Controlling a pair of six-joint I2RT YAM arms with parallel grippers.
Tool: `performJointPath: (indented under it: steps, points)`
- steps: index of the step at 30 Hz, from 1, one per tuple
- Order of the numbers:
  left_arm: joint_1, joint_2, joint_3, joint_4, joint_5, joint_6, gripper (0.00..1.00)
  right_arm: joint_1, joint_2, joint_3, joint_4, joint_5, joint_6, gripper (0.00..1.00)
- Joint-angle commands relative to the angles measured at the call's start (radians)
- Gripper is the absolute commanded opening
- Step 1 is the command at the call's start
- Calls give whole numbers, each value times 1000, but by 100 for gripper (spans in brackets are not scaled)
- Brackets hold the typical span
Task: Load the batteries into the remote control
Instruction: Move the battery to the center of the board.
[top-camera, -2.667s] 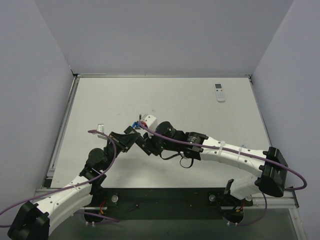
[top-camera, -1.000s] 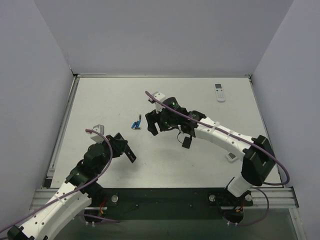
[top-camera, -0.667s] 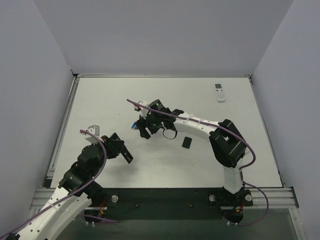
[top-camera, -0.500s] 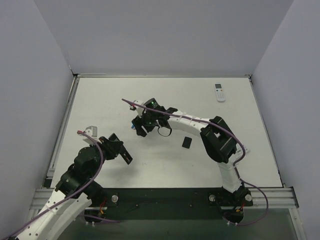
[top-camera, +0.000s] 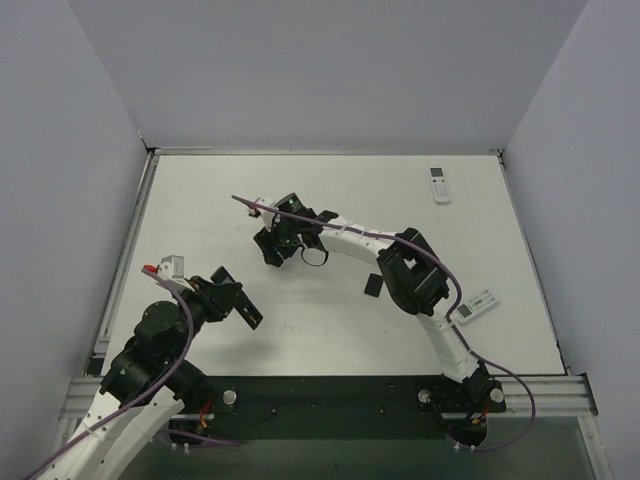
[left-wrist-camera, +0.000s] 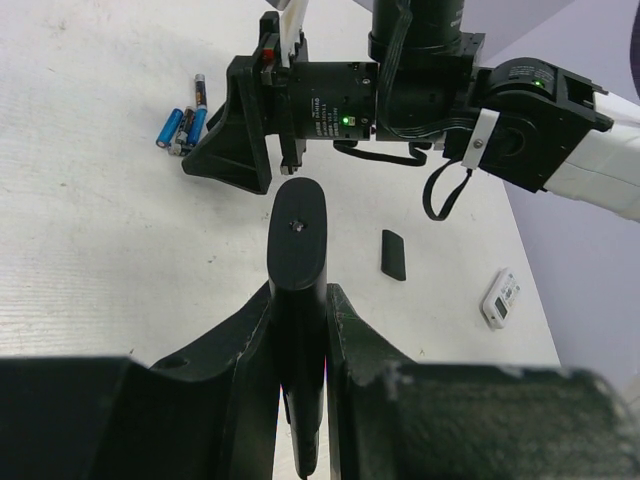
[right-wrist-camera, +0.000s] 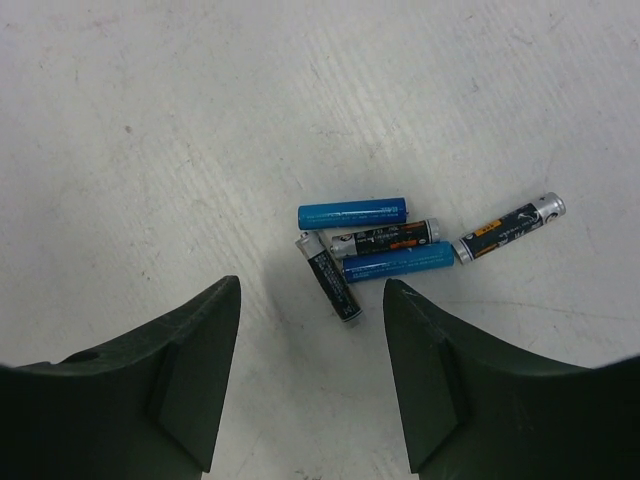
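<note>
My left gripper is shut on the slim black remote control, whose rounded end sticks out past the fingers; from above that gripper sits at the near left. Several batteries, some bright blue and some dark, lie in a loose heap on the white table. My right gripper hangs open just above them, with one dark battery reaching toward the gap between its fingers. In the top view the right gripper covers the heap. The left wrist view shows the batteries beside the right gripper.
A small black cover piece lies on the table right of centre. A white remote with a screen rests at the far right. A small white remote lies near the right arm's lower link. Grey walls enclose the table.
The right arm has swung left and lowered over the batteries, its jaws opening wider. The left arm has drawn back slightly toward the near left, still holding the remote.
</note>
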Motion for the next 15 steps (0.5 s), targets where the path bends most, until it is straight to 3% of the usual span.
performJointPath:
  steps: [1, 15]
  points:
    - [-5, -15, 49, 10, 17, 10, 0, -4, 27, 66, -31, -8, 3, 54]
    - [-5, -19, 33, 30, 26, 3, 0, 13, 26, 33, -55, 3, -6, 29]
